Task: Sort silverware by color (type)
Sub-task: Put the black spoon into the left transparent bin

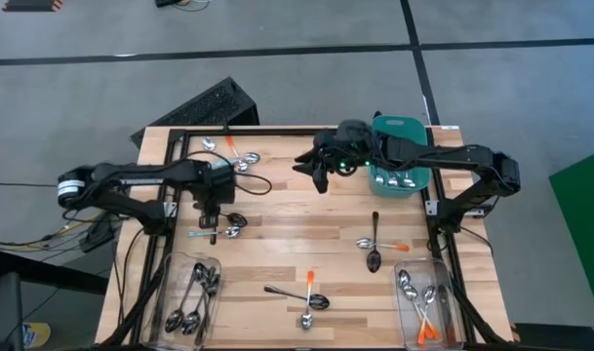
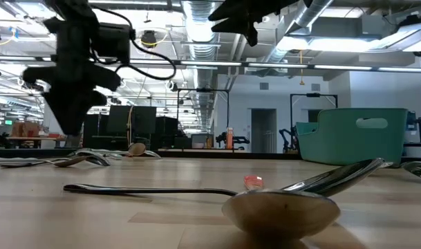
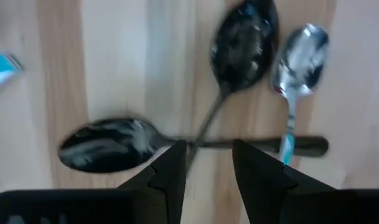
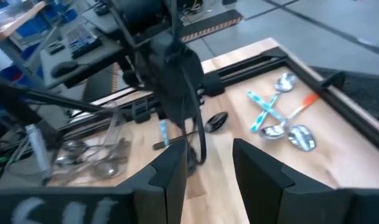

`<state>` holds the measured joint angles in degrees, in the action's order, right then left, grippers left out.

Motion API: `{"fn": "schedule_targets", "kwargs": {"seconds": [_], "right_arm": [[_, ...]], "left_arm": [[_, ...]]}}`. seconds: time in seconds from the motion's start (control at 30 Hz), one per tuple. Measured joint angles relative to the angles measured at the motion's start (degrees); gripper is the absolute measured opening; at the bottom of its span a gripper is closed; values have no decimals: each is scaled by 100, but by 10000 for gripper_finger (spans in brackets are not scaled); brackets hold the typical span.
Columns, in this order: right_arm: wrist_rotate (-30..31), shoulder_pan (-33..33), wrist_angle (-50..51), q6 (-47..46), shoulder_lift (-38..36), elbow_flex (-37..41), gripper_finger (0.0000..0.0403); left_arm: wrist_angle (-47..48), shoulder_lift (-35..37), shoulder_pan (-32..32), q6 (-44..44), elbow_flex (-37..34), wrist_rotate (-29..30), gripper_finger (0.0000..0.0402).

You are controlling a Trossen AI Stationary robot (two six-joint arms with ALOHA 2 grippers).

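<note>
Three spoons lie crossed on the wood under my left gripper (image 3: pixel 208 165): one dark spoon (image 3: pixel 108 144) lies crosswise, a second dark spoon (image 3: pixel 244 43) has its handle over it, and a blue-handled spoon (image 3: pixel 300 56) lies beside them. My left gripper (image 1: pixel 216 214) is open and points down, above the crossing of the two dark handles; in the low view it (image 2: pixel 72 124) hangs clear of the table. My right gripper (image 1: pixel 316 175) is open and high in the air beside the teal tub (image 1: pixel 399 127); it (image 4: pixel 208 168) looks across the table at the left arm.
A clear bin (image 1: pixel 170 292) at the near left holds dark spoons; a clear bin (image 1: pixel 451 310) at the near right holds orange-handled spoons. Loose spoons lie at the far left (image 1: pixel 240 158), right of centre (image 1: pixel 374 249) and near the front edge (image 1: pixel 308 298). The teal tub also holds spoons.
</note>
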<state>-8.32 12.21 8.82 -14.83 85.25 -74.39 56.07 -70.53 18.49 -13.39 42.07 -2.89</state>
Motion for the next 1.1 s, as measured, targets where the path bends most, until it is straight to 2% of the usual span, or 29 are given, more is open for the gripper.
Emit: {"fn": "schedule_targets", "kwargs": {"seconds": [0.3,0.5,0.73,0.97,1.1], "right_arm": [[42,276,-127,125,-2,0,155],[55,396,-127,123,-2,0,155],[54,351,-85,125,-2,0,155],[51,241,23,127,-3,0,155],[51,229,103,129,-4,0,155]], "left_arm": [[-109,-904,35,-186,30,37,118],[-147,-1496,34,-133,29,266,118],[-902,-1555,6,-628,51,65,118],[-1204,-1556,9,-1031,46,-143,118],[-1445,-1645,6,-1453,45,-382,101]]}}
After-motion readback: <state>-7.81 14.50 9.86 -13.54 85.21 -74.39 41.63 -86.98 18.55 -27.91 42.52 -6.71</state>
